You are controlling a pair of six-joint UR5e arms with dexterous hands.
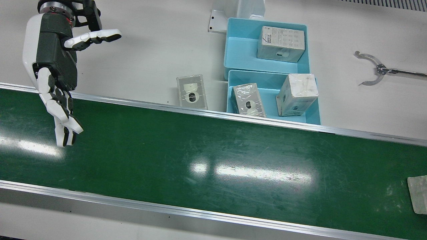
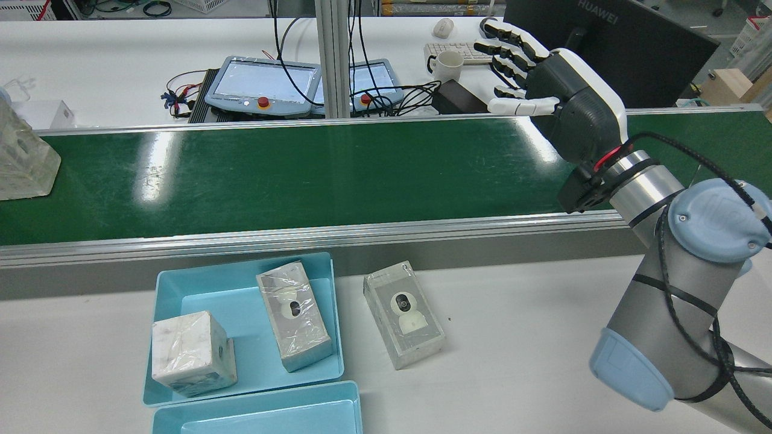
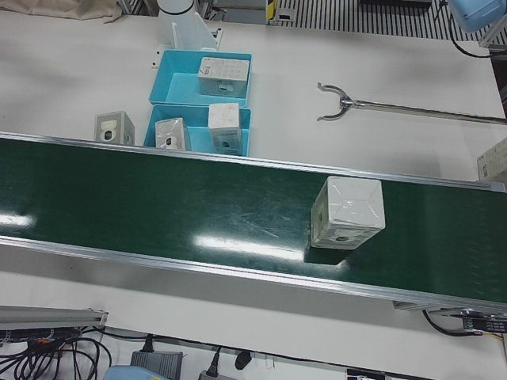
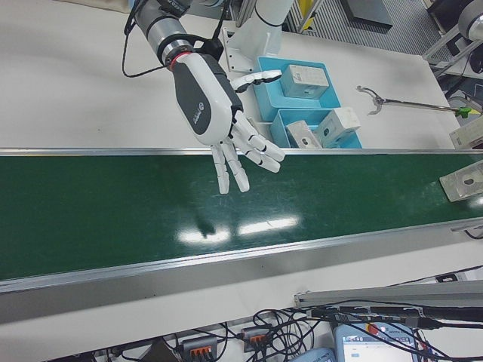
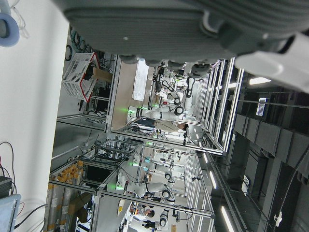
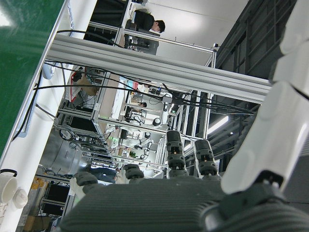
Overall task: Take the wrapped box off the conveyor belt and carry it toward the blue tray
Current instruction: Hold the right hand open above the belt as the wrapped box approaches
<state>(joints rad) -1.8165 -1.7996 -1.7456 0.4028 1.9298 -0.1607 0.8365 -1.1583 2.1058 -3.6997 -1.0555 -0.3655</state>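
Observation:
The wrapped box [image 3: 348, 212] stands on the green conveyor belt [image 1: 213, 156]. It shows at the right edge of the front view [image 1: 418, 193] and at the left edge of the rear view [image 2: 21, 160]. My right hand [image 1: 55, 66] is open with fingers spread. It hovers over the opposite end of the belt [image 2: 561, 96], far from the box, and holds nothing. Two blue trays [image 1: 229, 96] [image 1: 243, 58] sit on the white table beside the belt. Of my left hand, the palm [image 5: 193, 24], thumb and fingertips show in its own view, pointing away from the table.
The near tray holds two wrapped boxes [image 2: 193, 352] [image 2: 295, 319] and the far tray one box [image 1: 282, 43]. Another wrapped box [image 1: 191, 91] lies on the table next to the trays. A metal grabber tool [image 1: 370, 70] lies on the table to the right of them.

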